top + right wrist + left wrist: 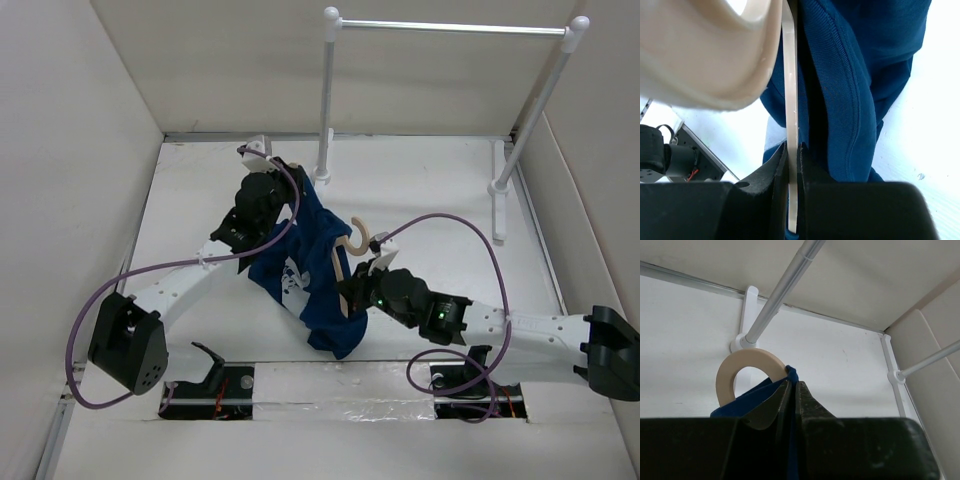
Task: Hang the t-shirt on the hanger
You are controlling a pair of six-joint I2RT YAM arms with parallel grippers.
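The navy t-shirt (305, 262) hangs bunched between both arms above the table, its white print partly showing. My left gripper (287, 192) is shut on the shirt's upper edge; in the left wrist view the blue cloth (790, 374) is pinched between the jaws, with a beige part of the hanger just beyond. My right gripper (352, 290) is shut on the pale hanger (345, 255); in the right wrist view the thin beige frame (791, 100) runs between the jaws, the shirt (865, 75) draped beside it. Most of the hanger is hidden by cloth.
A white-posted rack with a silver bar (450, 28) stands at the back right; its near post foot (322, 176) is just behind the left gripper. White walls enclose the table on three sides. The arm bases and purple cables (460, 225) lie at the front.
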